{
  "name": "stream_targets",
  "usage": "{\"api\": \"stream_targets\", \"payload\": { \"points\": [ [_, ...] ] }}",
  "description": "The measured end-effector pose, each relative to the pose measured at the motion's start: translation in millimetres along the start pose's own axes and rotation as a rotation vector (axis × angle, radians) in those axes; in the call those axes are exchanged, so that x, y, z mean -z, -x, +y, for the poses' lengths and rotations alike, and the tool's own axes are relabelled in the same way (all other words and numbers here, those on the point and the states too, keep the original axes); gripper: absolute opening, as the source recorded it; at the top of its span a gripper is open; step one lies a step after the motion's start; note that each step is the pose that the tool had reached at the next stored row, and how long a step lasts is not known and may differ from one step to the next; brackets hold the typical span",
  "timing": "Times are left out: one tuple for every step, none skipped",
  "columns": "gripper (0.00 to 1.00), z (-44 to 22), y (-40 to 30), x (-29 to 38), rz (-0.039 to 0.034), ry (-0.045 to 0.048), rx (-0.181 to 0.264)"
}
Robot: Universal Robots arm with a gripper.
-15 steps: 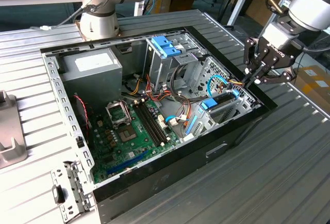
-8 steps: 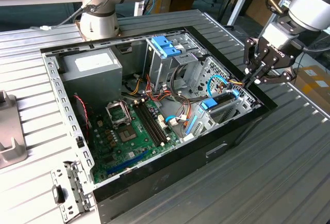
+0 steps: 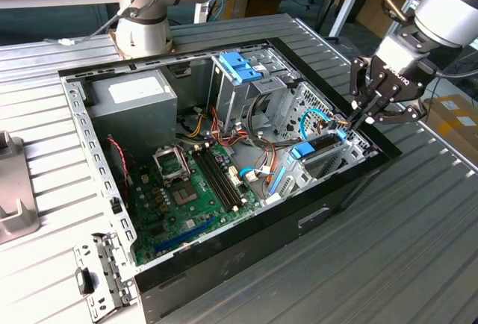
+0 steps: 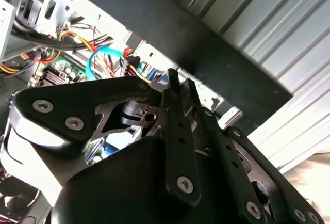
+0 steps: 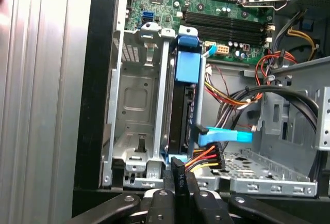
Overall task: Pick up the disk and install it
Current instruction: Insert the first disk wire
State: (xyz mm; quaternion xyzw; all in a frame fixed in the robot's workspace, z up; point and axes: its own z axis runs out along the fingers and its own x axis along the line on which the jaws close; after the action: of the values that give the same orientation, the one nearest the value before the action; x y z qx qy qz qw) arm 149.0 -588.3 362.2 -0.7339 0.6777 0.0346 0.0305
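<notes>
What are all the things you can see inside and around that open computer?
Computer case: one, black, lying open on the ribbed metal table.
Disk: one, dark with a blue bracket, standing on edge in the silver drive cage, at the end effector.
Power-supply box: one, grey, far corner of the case.
Motherboard: one, green, on the case floor.
Blue latch: one, light blue, on the upper drive bay.
Wires: a bundle, red, orange, yellow and black, beside the disk.
End effector: one, black, fingers together, at the case's edge on the exterior view's right.

The drive cage (image 5: 164, 105) hides most of the disk (image 5: 183, 115); label unseen.
</notes>
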Motion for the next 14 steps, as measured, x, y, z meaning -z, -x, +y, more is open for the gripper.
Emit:
{"api": "stream_targets", "payload": {
  "points": [
    [0.2,2.5,0.2,-0.1,0.0,-0.0001,0.0],
    [0.2,5.1,0.3,-0.5,-0.0001,-0.0002,0.0],
    [0.2,7.0,0.4,-1.0,-0.0002,-0.0002,0.0],
    [0.2,8.7,0.5,-1.5,-0.0001,-0.0003,-0.001],
    [0.2,10.5,0.6,-2.2,-0.0001,-0.0004,-0.002],
    [0.2,11.9,0.6,-3.0,-0.0003,-0.0006,-0.004],
    [0.2,12.8,0.6,-3.6,-0.0004,-0.0008,-0.007],
    [0.2,13.8,0.7,-4.3,-0.0013,-0.0013,-0.011],
    [0.2,14.3,0.7,-4.7,-0.003,-0.0018,-0.016],
    [0.2,14.8,0.7,-5.2,-0.0064,-0.0027,-0.022],
    [0.2,15.1,0.6,-5.6,-0.01,-0.0034,-0.027],
    [0.2,15.3,0.7,-6.2,-0.0217,-0.0055,-0.041],
    [0.2,15.5,0.6,-6.5,-0.0316,-0.007,-0.05],
    [0.2,15.6,0.6,-6.7,-0.0405,-0.0083,-0.057]
  ]
}}
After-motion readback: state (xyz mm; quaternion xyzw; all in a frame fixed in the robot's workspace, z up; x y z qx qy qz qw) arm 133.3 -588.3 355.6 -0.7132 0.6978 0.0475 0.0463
